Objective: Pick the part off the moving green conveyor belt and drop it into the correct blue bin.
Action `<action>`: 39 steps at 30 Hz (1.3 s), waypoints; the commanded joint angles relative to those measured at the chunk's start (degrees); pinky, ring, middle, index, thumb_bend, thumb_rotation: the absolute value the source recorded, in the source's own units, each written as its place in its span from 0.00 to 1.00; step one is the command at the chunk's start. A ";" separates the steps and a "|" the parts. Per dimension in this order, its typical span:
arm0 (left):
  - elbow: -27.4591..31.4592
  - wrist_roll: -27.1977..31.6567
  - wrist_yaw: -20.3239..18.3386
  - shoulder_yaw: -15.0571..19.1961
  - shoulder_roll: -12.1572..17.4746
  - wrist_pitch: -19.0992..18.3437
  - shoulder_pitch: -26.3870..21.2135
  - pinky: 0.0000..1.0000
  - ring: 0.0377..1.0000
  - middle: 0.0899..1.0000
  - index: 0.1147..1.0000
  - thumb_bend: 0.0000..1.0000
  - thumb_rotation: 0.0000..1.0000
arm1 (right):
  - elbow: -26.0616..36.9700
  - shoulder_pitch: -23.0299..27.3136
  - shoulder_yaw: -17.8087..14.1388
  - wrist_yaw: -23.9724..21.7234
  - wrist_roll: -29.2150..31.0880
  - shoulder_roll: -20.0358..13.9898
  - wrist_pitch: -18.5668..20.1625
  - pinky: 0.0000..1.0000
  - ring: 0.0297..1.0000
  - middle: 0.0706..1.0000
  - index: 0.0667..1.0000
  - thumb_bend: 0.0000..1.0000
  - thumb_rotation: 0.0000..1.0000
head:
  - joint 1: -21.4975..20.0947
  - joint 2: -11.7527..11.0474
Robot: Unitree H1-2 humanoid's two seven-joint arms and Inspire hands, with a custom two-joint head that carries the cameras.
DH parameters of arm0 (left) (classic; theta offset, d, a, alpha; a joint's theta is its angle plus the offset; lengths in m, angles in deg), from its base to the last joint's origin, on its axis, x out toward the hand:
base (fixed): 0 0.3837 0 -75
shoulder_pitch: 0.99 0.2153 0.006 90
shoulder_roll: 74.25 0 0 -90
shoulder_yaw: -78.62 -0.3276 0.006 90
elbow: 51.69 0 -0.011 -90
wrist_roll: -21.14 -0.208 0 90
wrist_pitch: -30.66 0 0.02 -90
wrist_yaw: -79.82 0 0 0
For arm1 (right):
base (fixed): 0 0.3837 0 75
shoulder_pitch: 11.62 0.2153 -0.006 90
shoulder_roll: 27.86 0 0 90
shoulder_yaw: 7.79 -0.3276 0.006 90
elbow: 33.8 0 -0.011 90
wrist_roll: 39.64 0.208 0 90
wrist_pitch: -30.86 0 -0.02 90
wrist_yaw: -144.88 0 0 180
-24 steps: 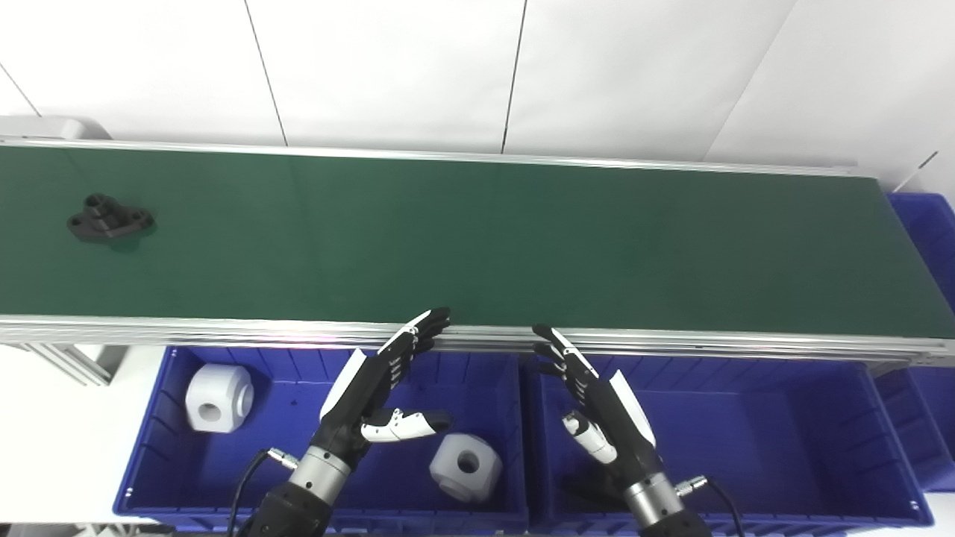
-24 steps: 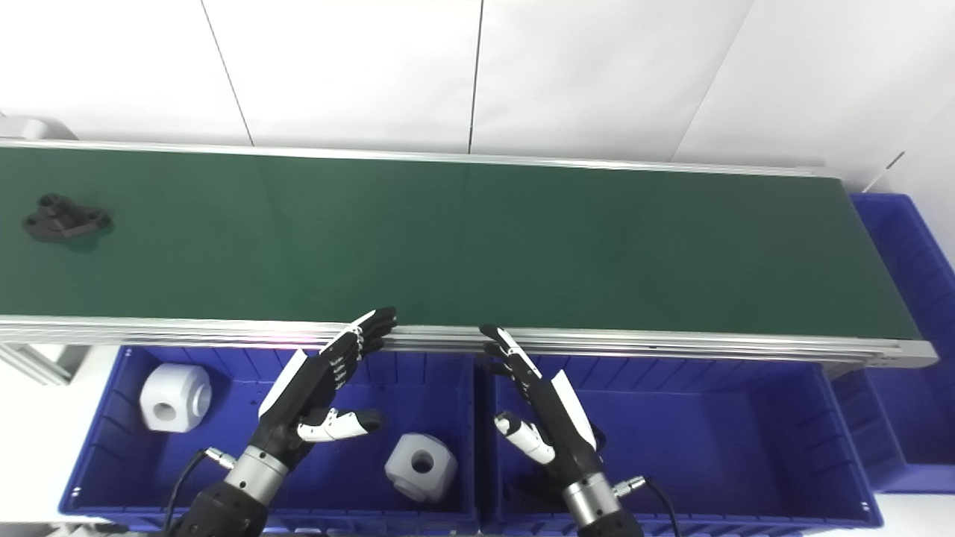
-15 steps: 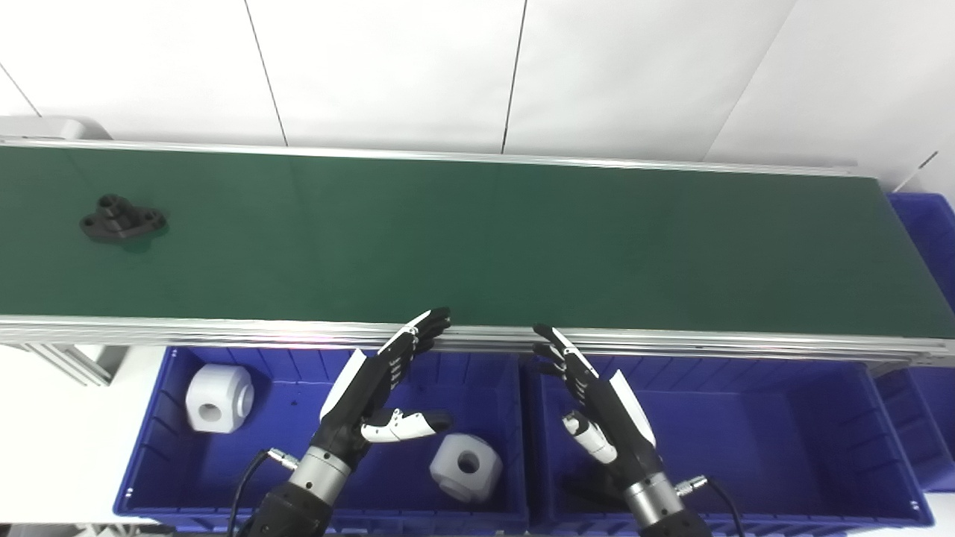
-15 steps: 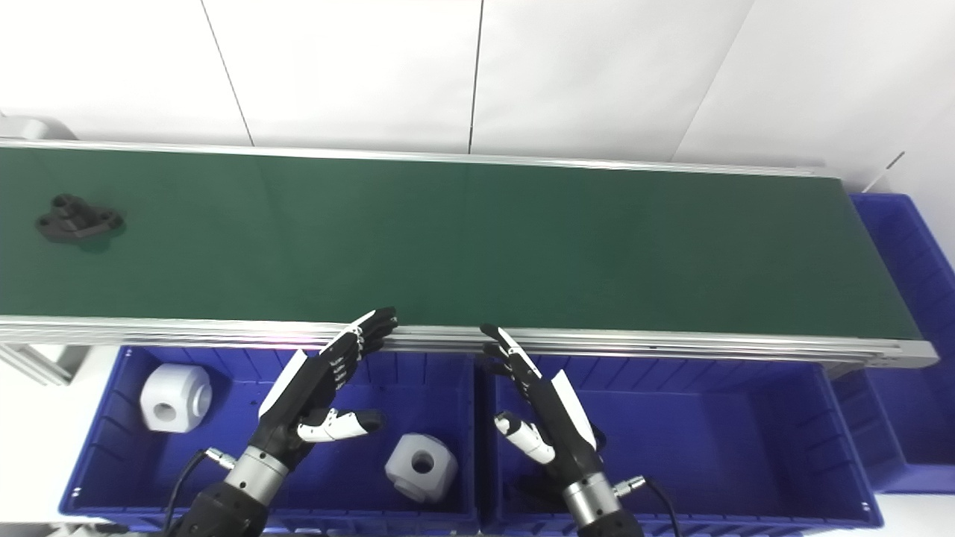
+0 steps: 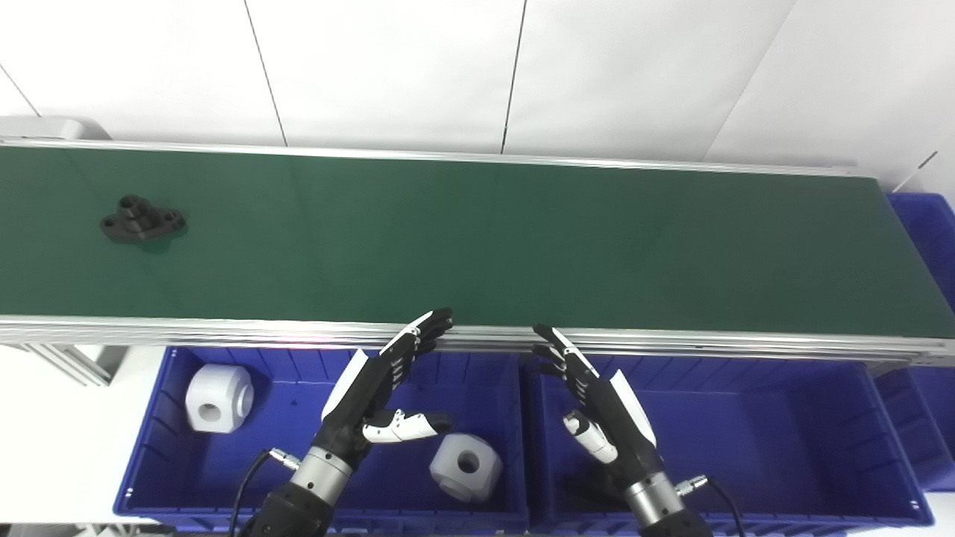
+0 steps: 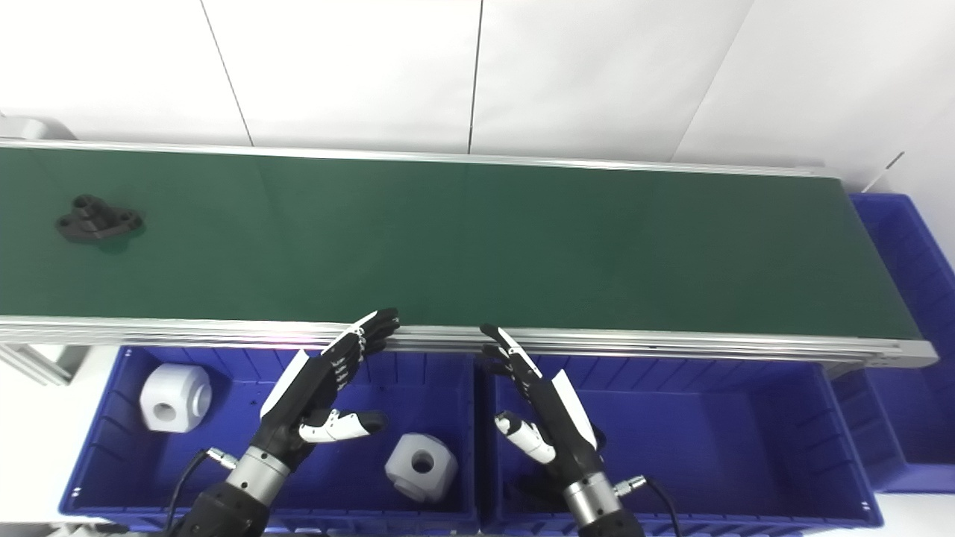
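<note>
A black flanged part (image 5: pixel 142 219) lies on the green conveyor belt (image 5: pixel 477 239) at its far left. My left hand (image 5: pixel 377 388) hovers open over the left blue bin (image 5: pixel 149 447), fingertips reaching the belt's near rail. My right hand (image 5: pixel 597 399) hovers open over the middle blue bin (image 5: pixel 821 440), fingers stretched toward the rail. Both hands hold nothing and are far from the black part.
Two white block-shaped parts (image 5: pixel 218 397) (image 5: pixel 465 467) lie in the left bin. The middle bin shows something black, partly hidden by my right hand. Another blue bin (image 5: pixel 929 246) stands past the belt's right end. A white wall runs behind the belt.
The black part has ridden the belt to the right. Both hands have stayed where they were, open.
</note>
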 commanded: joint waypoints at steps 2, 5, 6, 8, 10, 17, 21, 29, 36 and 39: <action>1.25 0.23 -0.15 -0.01 -0.46 1.43 -0.56 0.93 0.93 0.89 0.88 0.91 0.58 | 1.13 0.46 -0.26 0.49 0.61 -0.26 -2.48 0.84 0.90 0.96 0.94 0.92 1.00 | 0.07 0.08; 1.22 0.20 -0.16 -0.03 -0.46 1.53 -0.60 0.93 0.93 0.90 0.88 0.92 0.59 | 1.40 0.40 -0.25 0.37 0.78 -0.25 -1.73 0.84 0.90 0.96 0.93 0.93 1.00 | 0.11 0.09; 1.13 0.32 -0.20 -0.03 -0.47 1.66 -0.63 0.92 0.93 0.90 0.88 0.91 0.58 | 1.48 0.38 -0.25 0.36 0.78 -0.26 -1.57 0.84 0.90 0.96 0.94 0.93 1.00 | 0.11 0.09; 1.16 0.27 -0.18 -0.02 -0.49 1.57 -0.62 0.92 0.93 0.90 0.88 0.91 0.58 | 1.55 0.37 -0.22 0.35 0.74 -0.30 -1.54 0.84 0.90 0.97 0.94 0.93 1.00 | 0.11 0.09; 1.25 0.29 -0.19 -0.05 -0.51 1.40 -0.56 0.93 0.93 0.90 0.88 0.91 0.57 | 1.55 0.35 -0.19 0.33 0.71 -0.36 -1.66 0.84 0.90 0.97 0.94 0.93 1.00 | 0.11 0.09; 1.13 0.20 -0.16 -0.16 -0.59 1.54 -0.57 0.94 0.93 0.90 0.88 0.91 0.58 | 1.52 0.31 -0.25 0.32 1.06 -0.30 -1.58 0.84 0.90 0.96 0.94 0.93 1.00 | 0.15 -0.08; 0.79 0.32 -0.16 -0.19 -0.60 2.05 -0.67 0.93 0.93 0.90 0.88 0.91 0.57 | 1.38 0.34 -0.23 0.37 1.05 -0.36 -1.91 0.84 0.90 0.96 0.94 0.93 1.00 | 0.19 -0.10; 0.96 0.49 -0.18 -0.15 -0.65 1.68 -0.61 0.94 0.93 0.90 0.88 0.91 0.57 | 1.32 0.39 -0.18 0.41 0.95 -0.43 -1.85 0.84 0.90 0.96 0.93 0.93 1.00 | 0.20 -0.03; -0.05 -0.01 0.12 -0.13 -0.70 2.58 -0.75 0.93 0.92 0.90 0.88 0.91 0.58 | 0.23 0.57 -0.12 0.45 1.10 -0.47 -3.34 0.84 0.90 0.96 0.93 0.92 1.00 | 0.92 -1.46; -1.38 -0.80 0.50 -0.29 -0.92 3.83 -0.78 0.92 0.92 0.90 0.88 0.92 0.59 | -0.99 0.58 -0.16 0.26 1.75 -0.73 -4.35 0.84 0.90 0.96 0.93 0.91 1.00 | 1.81 -3.04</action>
